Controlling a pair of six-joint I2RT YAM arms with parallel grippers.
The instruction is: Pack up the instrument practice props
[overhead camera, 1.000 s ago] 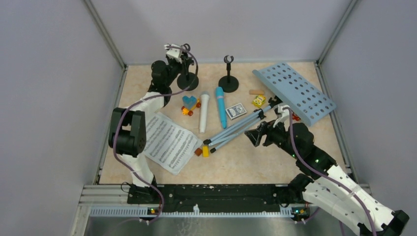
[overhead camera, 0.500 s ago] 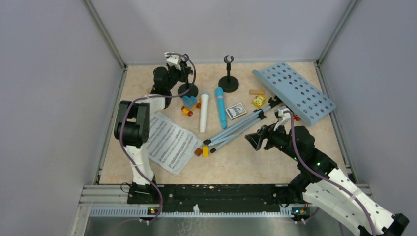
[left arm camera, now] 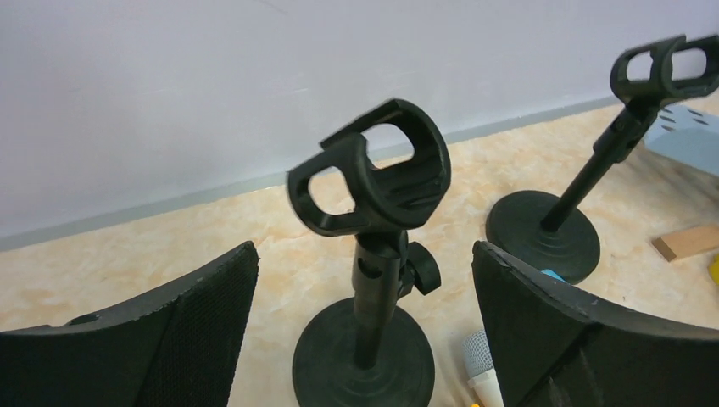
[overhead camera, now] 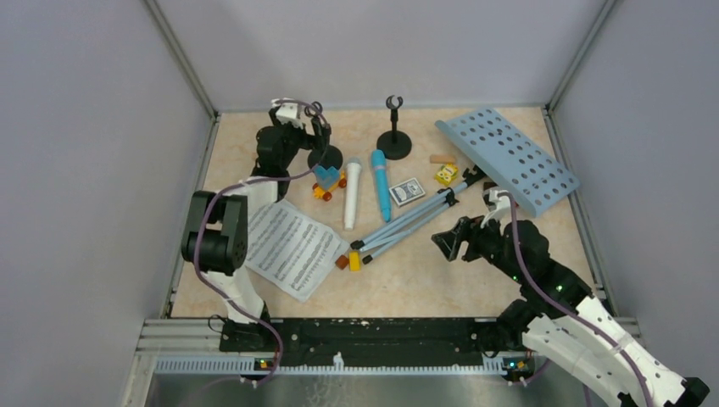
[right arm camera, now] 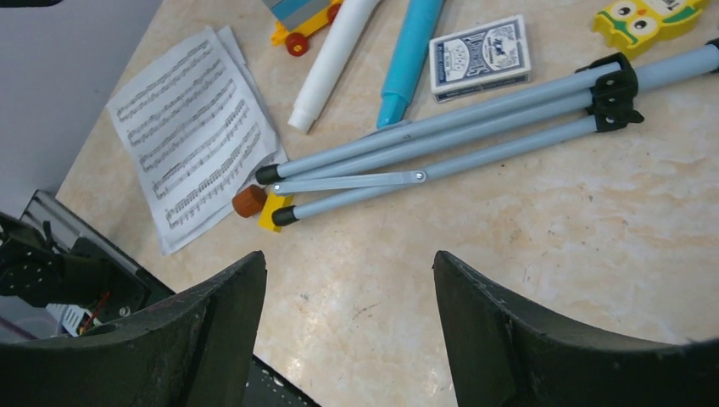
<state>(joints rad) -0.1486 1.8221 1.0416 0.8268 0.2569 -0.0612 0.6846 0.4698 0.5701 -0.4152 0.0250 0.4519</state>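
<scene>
Bracketing black holder (left arm camera: 377, 182), left hand (left arm camera: 365, 252) spread, right hand (right arm camera: 349, 259) spread

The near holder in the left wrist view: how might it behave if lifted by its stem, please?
The holder looks like rigid plastic, so it probably won't flex. Its wide base suggests bottom weight, likely hanging upright. The tilted clip, on a knobbed joint, might swivel.

You see a pale beige counter (right arm camera: 551, 237) that looks like smooth, slightly shiny marbled stone. The near black round-based holder (left arm camera: 373, 280) is matt plastic. The inner faces of the left jaws look rough, like fine mesh. The light-blue tripod legs (right arm camera: 475, 136) are smooth tubes with black plastic joints. The white sheet-music pages (right arm camera: 195, 127) are matt paper. The white toy microphone (right arm camera: 335, 55) and the blue toy microphone (right arm camera: 411, 51) are smooth plastic.
</scene>
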